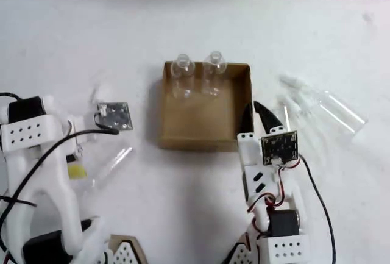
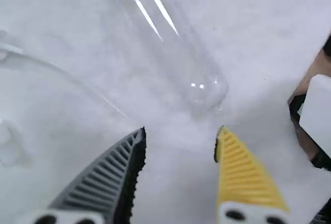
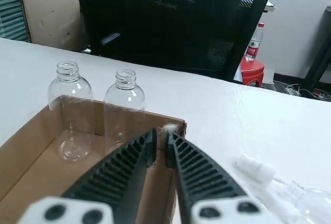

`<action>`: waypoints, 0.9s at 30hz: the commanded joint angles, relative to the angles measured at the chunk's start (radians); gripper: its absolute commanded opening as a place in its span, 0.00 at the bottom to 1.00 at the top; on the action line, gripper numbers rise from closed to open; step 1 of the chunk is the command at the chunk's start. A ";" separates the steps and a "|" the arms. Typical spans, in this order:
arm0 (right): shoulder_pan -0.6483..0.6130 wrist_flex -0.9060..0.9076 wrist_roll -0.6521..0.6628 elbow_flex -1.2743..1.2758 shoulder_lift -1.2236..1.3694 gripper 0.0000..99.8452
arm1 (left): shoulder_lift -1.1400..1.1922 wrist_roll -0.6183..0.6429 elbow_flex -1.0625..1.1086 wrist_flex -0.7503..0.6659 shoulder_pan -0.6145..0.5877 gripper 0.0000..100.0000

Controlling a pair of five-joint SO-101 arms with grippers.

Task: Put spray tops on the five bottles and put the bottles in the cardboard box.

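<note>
Two clear bottles [image 1: 183, 75] [image 1: 213, 72] without tops stand upright at the far end of the cardboard box [image 1: 183, 133]; the right wrist view shows them too [image 3: 70, 110] [image 3: 124, 113]. My right gripper [image 3: 161, 145] hangs over the box's near right corner [image 1: 259, 117], shut on nothing. My left gripper [image 2: 178, 141] is open just above the table, its grey and yellow fingers short of the base of a clear bottle [image 2: 176, 43] lying on its side [image 1: 114, 159]. More clear bottles [image 1: 338, 113] and white spray tops [image 1: 292, 84] lie right of the box.
A white spray top [image 3: 256, 167] lies on the table close to the box's right side. A black chair [image 3: 170, 22] stands beyond the table's far edge. Arm bases and cables occupy the near edge. Bare white table lies behind the box.
</note>
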 commanded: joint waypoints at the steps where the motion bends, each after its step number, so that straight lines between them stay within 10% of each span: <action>1: 0.002 -0.025 0.012 0.008 -0.001 0.02 | -0.038 0.020 -0.015 -0.029 -0.022 0.19; 12: 0.002 -0.025 0.017 0.008 -0.001 0.02 | -0.039 0.121 0.032 -0.012 -0.364 0.19; 27: 0.002 -0.025 0.017 0.008 0.001 0.02 | -0.038 0.034 0.394 -0.123 -0.349 0.20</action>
